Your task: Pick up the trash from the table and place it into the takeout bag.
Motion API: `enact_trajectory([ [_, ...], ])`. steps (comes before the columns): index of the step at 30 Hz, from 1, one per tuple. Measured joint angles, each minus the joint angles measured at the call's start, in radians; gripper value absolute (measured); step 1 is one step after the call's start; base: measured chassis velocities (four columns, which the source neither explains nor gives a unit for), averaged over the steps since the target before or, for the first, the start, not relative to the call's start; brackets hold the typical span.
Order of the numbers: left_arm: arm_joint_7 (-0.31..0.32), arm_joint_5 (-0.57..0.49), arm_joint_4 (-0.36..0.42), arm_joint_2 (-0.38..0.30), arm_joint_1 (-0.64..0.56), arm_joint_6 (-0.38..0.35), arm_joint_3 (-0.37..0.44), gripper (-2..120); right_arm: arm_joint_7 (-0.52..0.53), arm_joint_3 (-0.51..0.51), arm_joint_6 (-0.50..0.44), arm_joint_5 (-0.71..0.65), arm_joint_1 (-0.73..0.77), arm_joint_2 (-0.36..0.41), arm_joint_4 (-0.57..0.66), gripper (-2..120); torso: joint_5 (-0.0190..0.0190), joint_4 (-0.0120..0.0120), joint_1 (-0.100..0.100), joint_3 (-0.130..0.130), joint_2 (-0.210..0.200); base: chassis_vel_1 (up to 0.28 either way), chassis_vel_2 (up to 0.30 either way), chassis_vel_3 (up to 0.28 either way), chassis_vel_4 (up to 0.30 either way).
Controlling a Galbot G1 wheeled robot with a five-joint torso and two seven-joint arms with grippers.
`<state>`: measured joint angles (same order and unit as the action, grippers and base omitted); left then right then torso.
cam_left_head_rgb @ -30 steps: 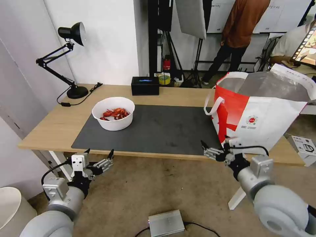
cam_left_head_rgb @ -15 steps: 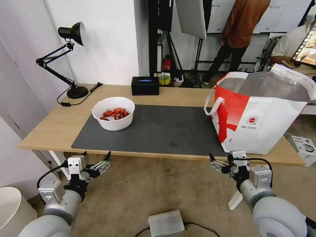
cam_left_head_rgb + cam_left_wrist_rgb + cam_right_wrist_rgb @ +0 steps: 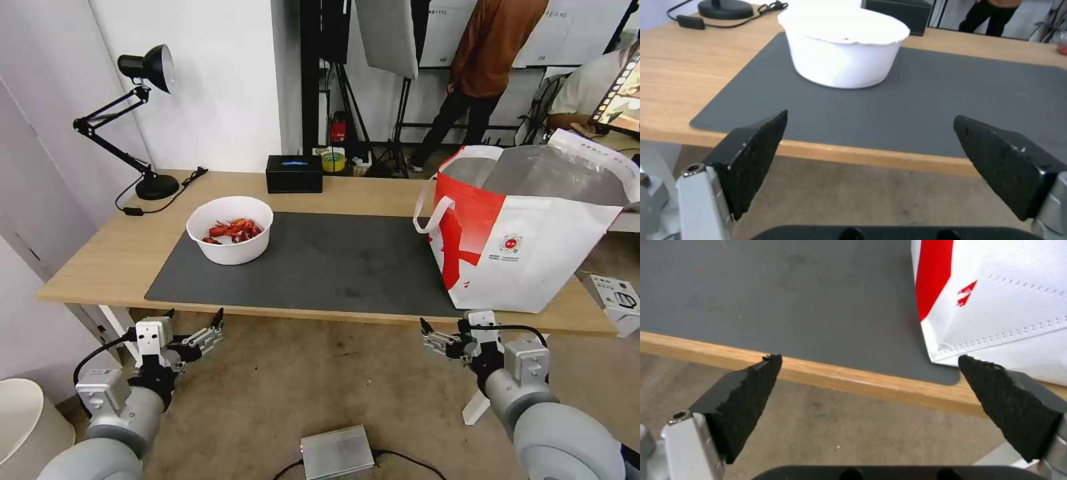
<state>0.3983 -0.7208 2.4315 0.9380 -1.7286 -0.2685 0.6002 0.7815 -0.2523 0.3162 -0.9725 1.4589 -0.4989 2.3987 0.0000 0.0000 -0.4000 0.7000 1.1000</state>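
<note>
The trash I see is a white round bowl (image 3: 229, 230) of red crayfish shells, standing on the left part of the dark grey mat (image 3: 320, 267) on the table (image 3: 100, 257). The takeout bag (image 3: 533, 227) stands open at the table's right end. My left gripper (image 3: 195, 315) hangs open just off the front edge, short of the bowl (image 3: 844, 50). My right gripper (image 3: 441, 327) is open too, in front of the edge near the bag's bottom corner (image 3: 1005, 300). Both hold nothing.
A black desk lamp (image 3: 143, 120) stands at the back left, with a black box (image 3: 293, 173) and a yellow tape roll (image 3: 333, 160) at the back middle. On the floor lie a silver box (image 3: 337, 452) and, at the right, a small white carton (image 3: 617, 300).
My right gripper has dropped by the bag and drawn back. My left gripper has hardly moved. Bowl and bag have not moved.
</note>
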Motion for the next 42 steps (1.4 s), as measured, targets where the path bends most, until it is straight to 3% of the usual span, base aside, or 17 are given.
enact_trajectory([
  [7,0.039,-0.122,-0.01,-0.053,0.061,-0.002,0.022,100,0.0,0.0,0.0,0.0,-0.001,0.0,0.0,100,0.0,0.0001,0.0,0.0,0.0,0.0,0.0,0.0,0.0],
  [13,0.123,-0.378,-0.042,-0.173,0.17,-0.013,0.056,100,0.0,0.0,0.0,0.0,-0.001,0.0,0.0,100,-0.0001,0.0001,0.0,0.0,0.0,0.0,0.0,0.0,0.0],
  [14,0.123,-0.378,-0.042,-0.173,0.17,-0.013,0.056,100,0.0,0.0,0.0,0.0,-0.001,0.0,0.0,100,-0.0001,0.0001,0.0,0.0,0.0,0.0,0.0,0.0,0.0],
  [18,0.255,-0.683,-0.094,-0.273,0.328,-0.042,0.041,100,0.0,0.0,0.0,0.0,-0.002,0.0,0.0,100,0.0,0.0,0.0,0.0,0.0,0.0,0.0,0.0,0.0],
  [19,0.255,-0.683,-0.094,-0.273,0.328,-0.042,0.041,100,0.0,0.0,0.0,0.0,-0.002,0.0,0.0,100,0.0,0.0,0.0,0.0,0.0,0.0,0.0,0.0,0.0],
  [24,0.367,-0.97,-0.213,-0.349,0.591,-0.074,-0.035,100,-0.001,0.001,0.0,0.0,-0.002,0.0,0.0,100,0.0,-0.0001,0.0,0.0,0.0,0.0,0.0,0.0,0.0],
  [26,0.387,-1.004,-0.239,-0.357,0.633,-0.086,-0.053,100,-0.001,0.001,0.0,0.0,-0.002,0.001,0.0,100,0.0001,-0.0003,0.0,0.0,0.0,0.0,0.0,0.0,0.0],
  [27,0.41,-1.045,-0.267,-0.366,0.674,-0.103,-0.073,100,-0.001,0.001,0.0,0.0,-0.002,0.0,0.0,100,0.0,-0.0002,0.0,0.0,0.0,0.0,0.0,0.0,0.0],
  [28,0.473,-1.107,-0.335,-0.379,0.772,-0.142,-0.133,100,-0.001,0.001,0.0,0.0,-0.002,0.0,0.0,100,0.0,0.0,0.0,0.0,0.0,0.0,0.0,0.0,0.0],
  [37,0.574,-1.176,-0.481,-0.354,1.039,-0.191,-0.35,100,-0.001,0.0,0.0,0.0,-0.002,0.0,0.0,100,0.0003,-0.0002,0.0,0.0,0.0,0.0,0.0,0.0,0.0],
  [42,0.588,-1.175,-0.537,-0.326,1.113,-0.198,-0.426,100,-0.001,0.0,-0.001,0.0,-0.002,0.0,0.0,100,0.0001,-0.0001,0.0,0.0,0.0,0.0,0.0,0.0,0.0],
])
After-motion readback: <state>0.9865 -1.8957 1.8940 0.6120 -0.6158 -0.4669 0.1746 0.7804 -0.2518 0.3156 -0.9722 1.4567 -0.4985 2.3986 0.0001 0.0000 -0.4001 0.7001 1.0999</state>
